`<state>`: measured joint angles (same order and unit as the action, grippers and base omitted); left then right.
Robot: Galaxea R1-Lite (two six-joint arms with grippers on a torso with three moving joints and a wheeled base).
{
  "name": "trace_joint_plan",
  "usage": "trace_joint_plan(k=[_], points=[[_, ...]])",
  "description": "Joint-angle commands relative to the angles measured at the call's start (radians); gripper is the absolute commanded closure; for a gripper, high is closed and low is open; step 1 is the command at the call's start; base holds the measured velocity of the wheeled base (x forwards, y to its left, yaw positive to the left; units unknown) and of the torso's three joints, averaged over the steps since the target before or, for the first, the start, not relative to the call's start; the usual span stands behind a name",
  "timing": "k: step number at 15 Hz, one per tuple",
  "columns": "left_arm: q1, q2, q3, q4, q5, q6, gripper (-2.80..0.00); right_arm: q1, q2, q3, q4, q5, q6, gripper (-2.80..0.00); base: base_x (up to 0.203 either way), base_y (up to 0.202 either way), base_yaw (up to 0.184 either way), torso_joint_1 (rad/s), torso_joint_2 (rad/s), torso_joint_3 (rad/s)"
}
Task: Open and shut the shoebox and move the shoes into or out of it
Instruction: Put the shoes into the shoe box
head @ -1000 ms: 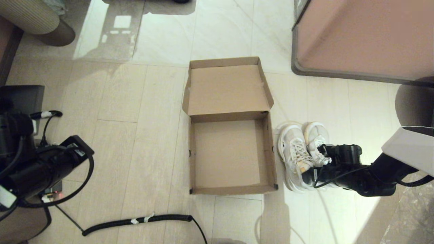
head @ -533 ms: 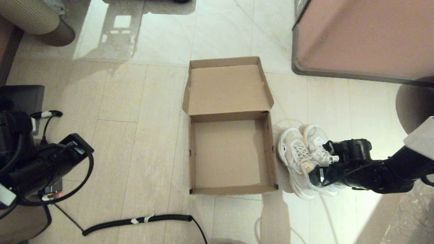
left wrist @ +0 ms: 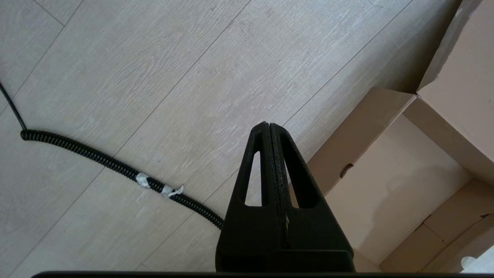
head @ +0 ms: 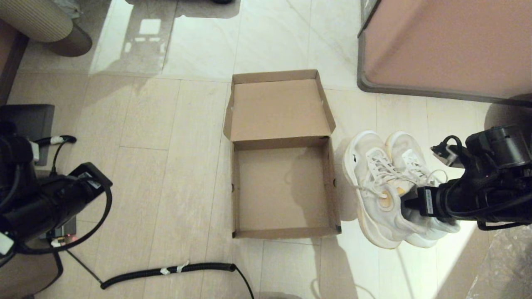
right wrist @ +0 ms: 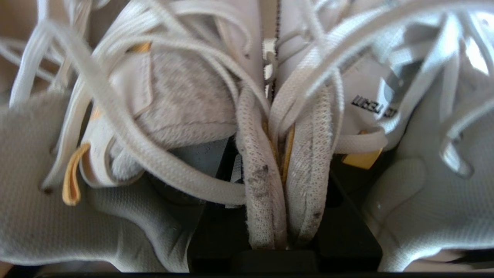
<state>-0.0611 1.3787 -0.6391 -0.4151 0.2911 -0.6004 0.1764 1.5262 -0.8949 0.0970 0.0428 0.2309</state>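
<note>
The brown cardboard shoebox (head: pixel 332 187) stands open on the floor, its lid (head: pixel 279 109) folded back and its inside empty. The white lace-up shoes (head: pixel 380 182) hang side by side just right of the box, lifted off the floor. My right gripper (head: pixel 409 203) is shut on them. In the right wrist view the two inner collars of the shoes (right wrist: pixel 185 100) are pinched together between the dark fingers (right wrist: pixel 347 216) of my right gripper (right wrist: pixel 279 162). My left gripper (left wrist: pixel 269 129) is shut and empty, parked left of the shoebox (left wrist: pixel 393 193).
A large pinkish-brown block with a dark rim (head: pixel 449 45) fills the far right. A coiled black cable (head: pixel 166 270) lies on the floor in front of the box. A round beige object (head: pixel 45 25) sits at the far left corner.
My right gripper closed on the shoes' collars and raised the pair off the floor, drawing it slightly to the right. The box and left arm stayed put.
</note>
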Motion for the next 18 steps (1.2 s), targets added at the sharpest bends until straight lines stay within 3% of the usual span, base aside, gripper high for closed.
trace_joint_plan(k=[1,5,7,12,18], points=[[-0.002,-0.006,-0.002,-0.004,0.002,0.004,0.00,0.144,-0.115,-0.033,0.054,-0.003,0.050,0.00,0.000,0.000,0.000,0.000,0.00,0.000],[-0.002,-0.032,0.016,-0.004,0.005,0.003,0.00,0.421,-0.050,-0.056,0.048,-0.090,0.106,0.00,0.000,0.000,0.000,0.000,0.00,0.000],[0.001,-0.047,0.025,-0.004,0.005,0.003,0.00,0.494,0.046,-0.084,0.012,-0.126,0.126,0.00,0.000,0.000,0.000,0.000,0.00,0.000],[0.001,-0.049,0.036,-0.003,0.007,0.004,0.00,0.548,0.349,-0.226,-0.125,-0.286,0.130,0.00,0.000,0.000,0.000,0.000,0.00,0.000],[0.001,-0.020,0.032,-0.004,0.003,0.002,0.00,0.575,0.611,-0.468,-0.150,-0.345,0.126,0.00,0.000,0.000,0.000,0.000,0.00,0.000]])
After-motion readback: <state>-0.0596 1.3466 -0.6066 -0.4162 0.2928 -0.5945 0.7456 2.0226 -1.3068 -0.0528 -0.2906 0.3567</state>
